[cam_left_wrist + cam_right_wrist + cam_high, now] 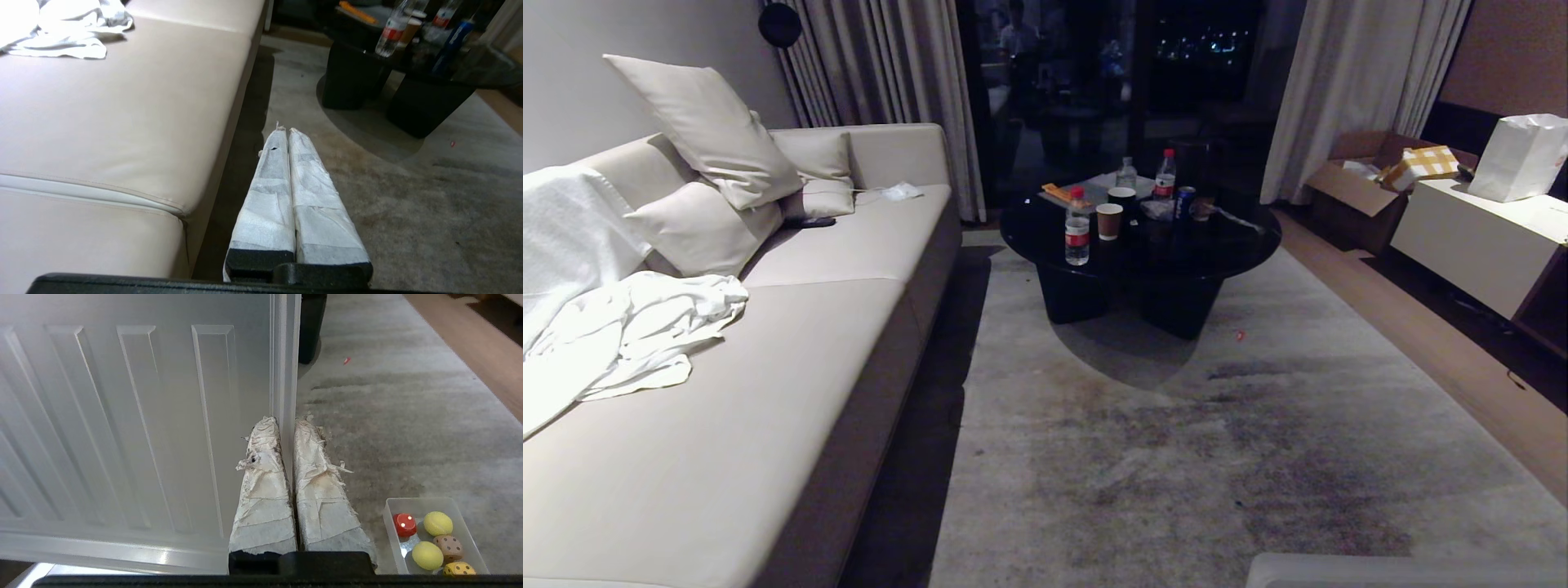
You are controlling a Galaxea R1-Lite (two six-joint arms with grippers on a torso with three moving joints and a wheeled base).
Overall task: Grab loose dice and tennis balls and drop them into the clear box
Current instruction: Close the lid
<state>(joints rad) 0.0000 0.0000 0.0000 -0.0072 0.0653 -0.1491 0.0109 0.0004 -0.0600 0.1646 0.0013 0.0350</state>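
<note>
Living room with sofa point(768, 367), rug point(1176, 457) and dark coffee table point(1143, 245); my right gripper holds the ribbed lid.

My right gripper point(286, 420) is clamped on the edge of the whitish ribbed lid point(122, 416), held up on edge over the rug. My left gripper point(284, 131) hangs beside the sofa, fingers pressed together on nothing. The clear box point(392, 535) sits on the rug; inside lie two tennis balls point(438, 523), the tan dice point(448, 546), a yellow die point(458, 569) and a red piece point(404, 524).

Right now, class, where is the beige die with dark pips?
In the right wrist view the beige die lies inside the clear box on the grey carpet, between the two tennis balls and just above a yellow die.
</note>
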